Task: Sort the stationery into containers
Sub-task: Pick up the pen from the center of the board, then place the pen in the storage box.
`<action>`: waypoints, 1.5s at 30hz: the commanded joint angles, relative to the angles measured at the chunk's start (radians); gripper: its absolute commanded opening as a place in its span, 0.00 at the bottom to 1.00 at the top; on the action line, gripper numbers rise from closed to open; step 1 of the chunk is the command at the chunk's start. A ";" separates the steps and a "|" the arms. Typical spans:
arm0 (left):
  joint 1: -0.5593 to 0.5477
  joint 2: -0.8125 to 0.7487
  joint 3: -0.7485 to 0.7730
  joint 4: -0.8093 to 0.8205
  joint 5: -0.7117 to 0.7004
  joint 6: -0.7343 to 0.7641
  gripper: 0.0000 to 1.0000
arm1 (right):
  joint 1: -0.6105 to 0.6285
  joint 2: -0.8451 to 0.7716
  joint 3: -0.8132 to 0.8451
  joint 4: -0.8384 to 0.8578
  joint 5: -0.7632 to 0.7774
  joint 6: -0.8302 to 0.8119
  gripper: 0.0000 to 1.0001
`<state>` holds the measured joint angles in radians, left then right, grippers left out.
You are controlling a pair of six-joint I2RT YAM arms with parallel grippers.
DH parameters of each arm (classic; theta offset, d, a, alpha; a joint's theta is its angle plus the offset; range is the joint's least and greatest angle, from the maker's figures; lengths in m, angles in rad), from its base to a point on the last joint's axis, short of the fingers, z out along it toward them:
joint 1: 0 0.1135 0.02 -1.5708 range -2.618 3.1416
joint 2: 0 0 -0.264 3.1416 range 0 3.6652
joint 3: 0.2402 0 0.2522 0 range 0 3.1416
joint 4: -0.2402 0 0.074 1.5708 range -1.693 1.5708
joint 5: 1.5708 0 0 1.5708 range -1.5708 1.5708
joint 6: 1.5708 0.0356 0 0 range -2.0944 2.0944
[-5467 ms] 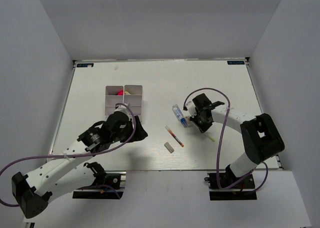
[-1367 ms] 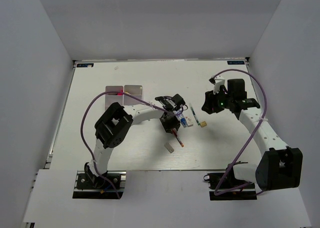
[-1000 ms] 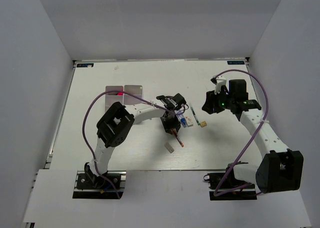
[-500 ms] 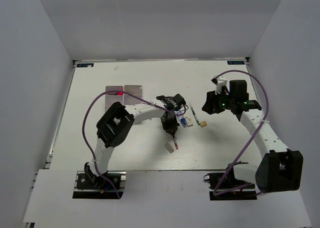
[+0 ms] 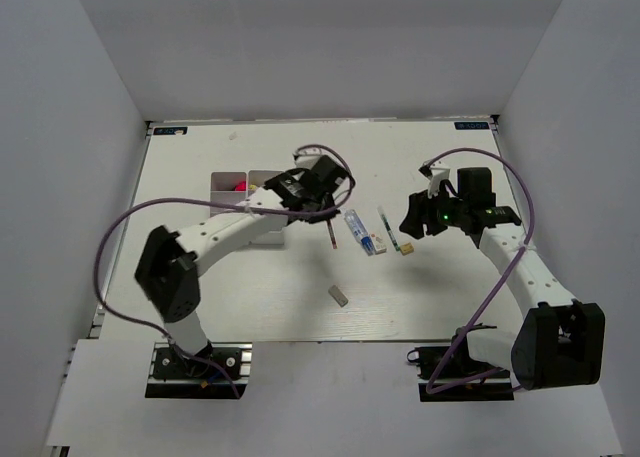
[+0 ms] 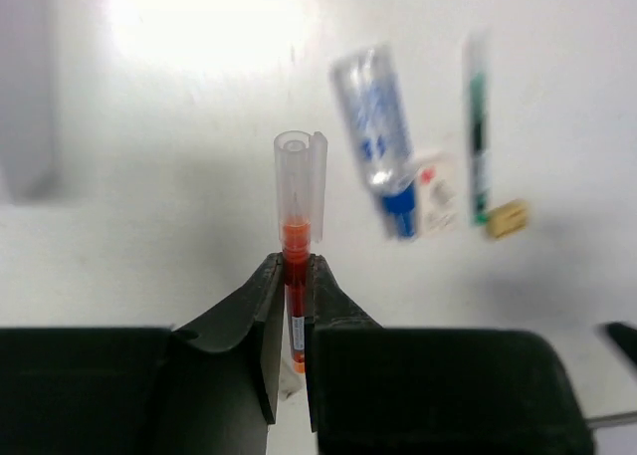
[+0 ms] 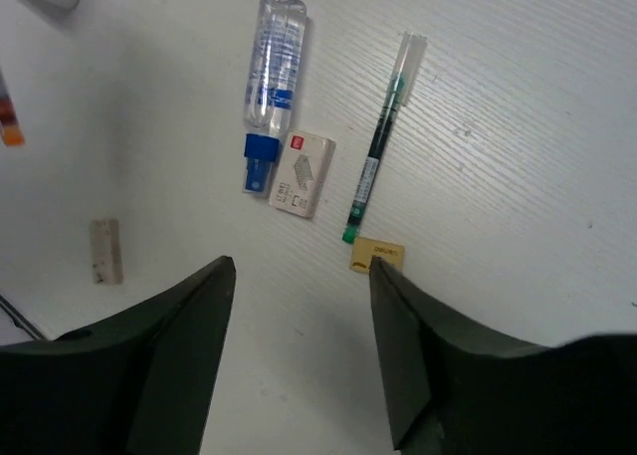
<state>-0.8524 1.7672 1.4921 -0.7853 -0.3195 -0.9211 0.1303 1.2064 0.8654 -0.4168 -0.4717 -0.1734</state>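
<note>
My left gripper (image 5: 325, 211) (image 6: 292, 272) is shut on a red pen (image 5: 330, 235) (image 6: 296, 208) and holds it off the table, just right of the white organizer (image 5: 228, 185). On the table lie a clear blue-capped tube (image 5: 356, 225) (image 7: 271, 77), a white eraser (image 7: 304, 173), a green pen (image 5: 385, 223) (image 7: 383, 146), a yellow eraser (image 5: 406, 248) (image 7: 377, 253) and a grey eraser (image 5: 339, 296) (image 7: 106, 249). My right gripper (image 5: 408, 224) (image 7: 299, 268) hovers open above the table, its right finger next to the yellow eraser.
The left arm's forearm crosses over the front of the organizer and hides part of it; something pink (image 5: 240, 186) shows in one compartment. The left wrist view also shows the tube (image 6: 376, 141) and green pen (image 6: 477, 136) ahead of the held pen.
My left gripper shut on the red pen, lifted it from the table and swung left toward the organizer. The right gripper's jaws widened a lot and it rose.
</note>
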 commanded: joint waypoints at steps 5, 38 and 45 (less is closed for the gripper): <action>0.104 -0.138 0.033 -0.118 -0.354 -0.073 0.00 | -0.005 -0.022 -0.028 0.019 -0.090 -0.026 0.22; 0.466 -0.002 0.105 -0.269 -0.725 -0.219 0.00 | -0.004 -0.005 -0.048 -0.002 -0.088 -0.049 0.34; 0.448 -0.002 0.054 -0.224 -0.716 -0.251 0.00 | -0.009 0.004 -0.029 -0.020 -0.079 -0.067 0.35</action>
<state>-0.3920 1.7916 1.5631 -1.0378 -0.9955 -1.1316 0.1280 1.2034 0.8196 -0.4213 -0.5491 -0.2192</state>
